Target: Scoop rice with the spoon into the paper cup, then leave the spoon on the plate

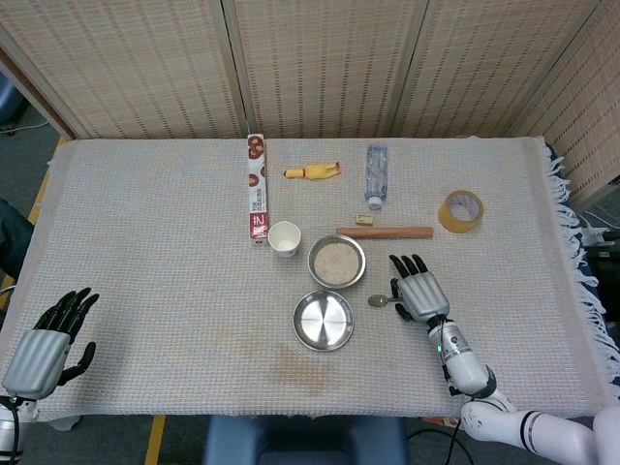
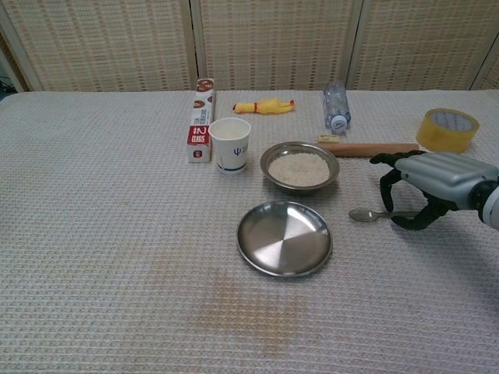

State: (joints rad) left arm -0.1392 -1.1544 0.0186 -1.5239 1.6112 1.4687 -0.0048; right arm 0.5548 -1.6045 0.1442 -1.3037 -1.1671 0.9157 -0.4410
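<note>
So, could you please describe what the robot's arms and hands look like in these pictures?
Each robot hand has a silver-grey metallic back and black fingers. The right robot hand joins a slim silver-grey wrist section with a small green light on it, then a glossy white arm with a dark ring at a joint. The left robot hand looks the same; little of its arm shows. No sleeves are visible, but some loose black cables are.

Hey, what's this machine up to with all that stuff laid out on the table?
It is meant to scoop rice into a cup. The right hand hangs over the handle of the spoon, which lies flat on the cloth; whether the fingers touch it I cannot tell. The bowl of rice looks untouched, the paper cup stands upright beside it, and the steel plate is bare. The left hand rests open at the near table edge, holding nothing.
</note>
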